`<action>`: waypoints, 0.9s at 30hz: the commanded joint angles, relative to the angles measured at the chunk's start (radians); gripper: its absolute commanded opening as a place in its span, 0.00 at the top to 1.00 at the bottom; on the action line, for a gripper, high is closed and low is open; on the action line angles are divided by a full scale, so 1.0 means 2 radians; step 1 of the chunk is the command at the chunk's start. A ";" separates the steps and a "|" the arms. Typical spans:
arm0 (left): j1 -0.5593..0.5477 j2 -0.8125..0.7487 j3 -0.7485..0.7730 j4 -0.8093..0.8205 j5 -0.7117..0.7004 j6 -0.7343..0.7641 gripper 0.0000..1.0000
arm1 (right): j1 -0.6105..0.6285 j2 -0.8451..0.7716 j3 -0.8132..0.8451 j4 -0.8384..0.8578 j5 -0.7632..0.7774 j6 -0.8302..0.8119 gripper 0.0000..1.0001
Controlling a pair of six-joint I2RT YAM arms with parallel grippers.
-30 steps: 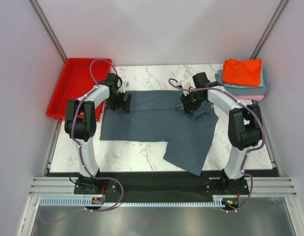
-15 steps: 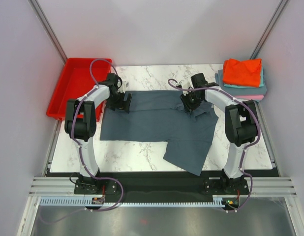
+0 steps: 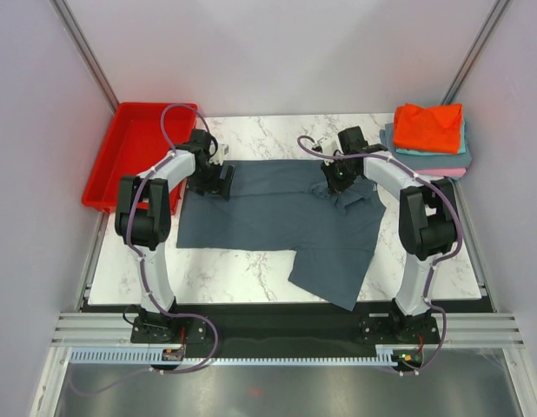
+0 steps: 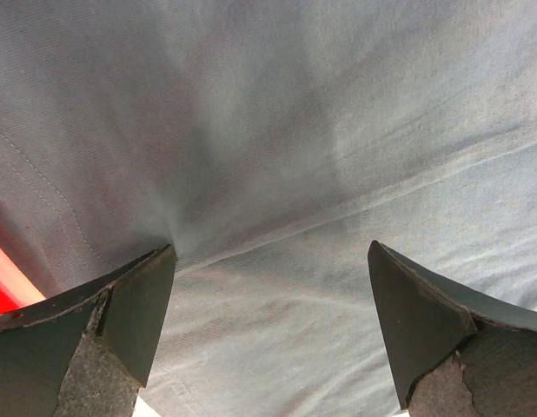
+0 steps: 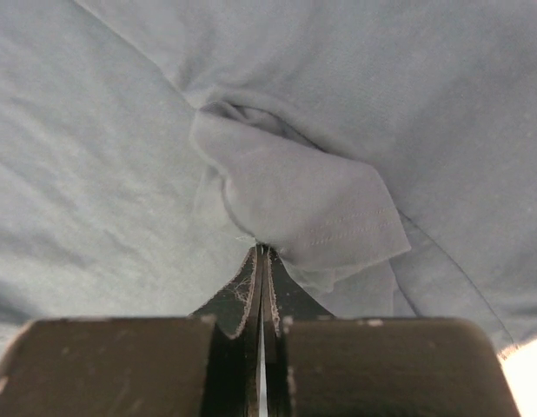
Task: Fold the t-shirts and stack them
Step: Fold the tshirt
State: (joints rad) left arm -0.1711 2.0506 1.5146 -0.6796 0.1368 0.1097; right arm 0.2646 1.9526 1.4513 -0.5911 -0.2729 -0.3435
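A: What do we get from above?

B: We see the large slate blue-grey cloth t-shirt (image 3: 277, 217) spread on the white marble table (image 3: 242, 274), with its near right part reaching past the near edge. The left gripper (image 3: 219, 179) is at the shirt's far left corner. The right gripper (image 3: 336, 182) is on a bunched sleeve at the far right. A stack of folded shirts, orange-red on top (image 3: 427, 126), sits in the far right corner, and the red plastic tray (image 3: 121, 165) is at the far left.

A: And the left wrist?

B: Its dark fingers (image 4: 121, 313) stand wide apart over flat cloth and grip nothing. We cannot tell whether the tips touch the cloth.

A: The right wrist?

B: There the fingers (image 5: 238, 300) are pressed together, and a thin bit of sleeve hem looks nipped at their tips.

A: What could go wrong?

B: We judge that hold shallow, so a pull might slip the hem free. With only one side gripped, the fold could also drag askew.

A: What is hidden from us?

B: We cannot see how much cloth lies between the closed fingers. The lower shirts in the stack are mostly covered.
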 commanded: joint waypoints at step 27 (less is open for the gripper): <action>-0.007 -0.009 0.004 0.002 -0.006 0.009 0.01 | 0.036 -0.026 -0.009 0.003 0.088 -0.012 0.51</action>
State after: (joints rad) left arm -0.1810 2.0506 1.5146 -0.6796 0.1326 0.1097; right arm 0.3401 1.8790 1.4158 -0.6312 -0.1562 -0.3447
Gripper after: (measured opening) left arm 0.991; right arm 0.491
